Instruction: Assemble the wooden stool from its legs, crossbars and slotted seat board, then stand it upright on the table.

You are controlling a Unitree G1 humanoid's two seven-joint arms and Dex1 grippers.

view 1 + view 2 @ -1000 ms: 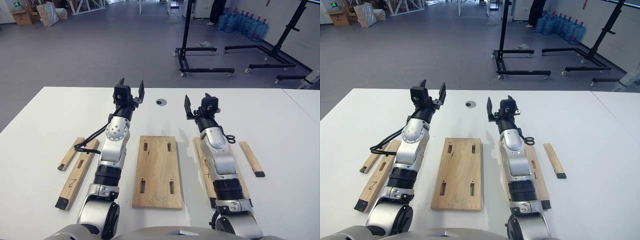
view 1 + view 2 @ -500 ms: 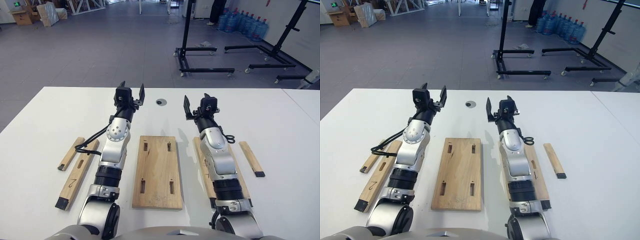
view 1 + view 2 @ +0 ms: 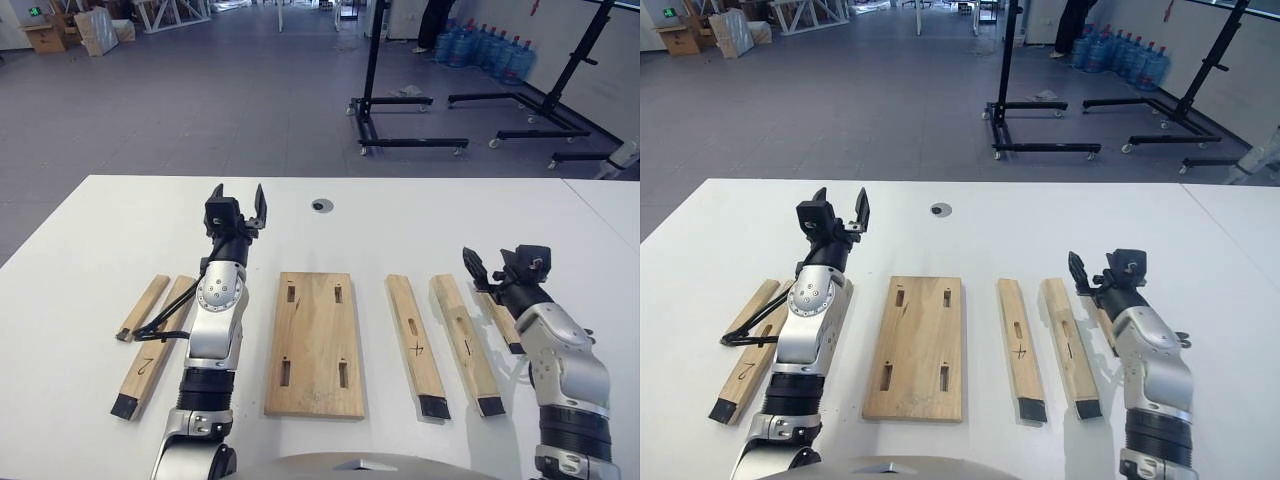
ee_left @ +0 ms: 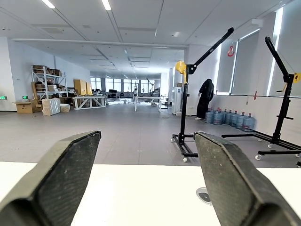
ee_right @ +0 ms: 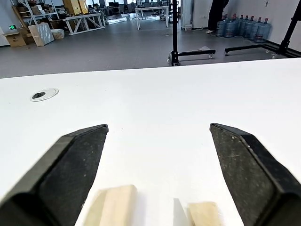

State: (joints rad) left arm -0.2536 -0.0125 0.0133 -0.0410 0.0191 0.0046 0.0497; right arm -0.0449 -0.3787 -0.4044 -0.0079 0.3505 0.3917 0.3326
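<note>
We note white table (image 3: 90,230). Slotted seat board (image 3: 315,340) flat at centre. At its 3 o'clock: inner leg (image 3: 417,345), outer leg (image 3: 465,343), side by side. At 9 o'clock: third leg (image 3: 140,370), crossbar (image 3: 141,307). Left gripper (image 3: 238,192) at 11 o'clock, jaws released, empty. Right gripper (image 3: 492,268) beyond outer leg, jaws released, above what looks like second crossbar (image 3: 496,312).

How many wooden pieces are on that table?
6: seat board at centre; thin slat and numbered slat on its left; two wide slats and a short slat, partly under the right gripper, on its right.
</note>
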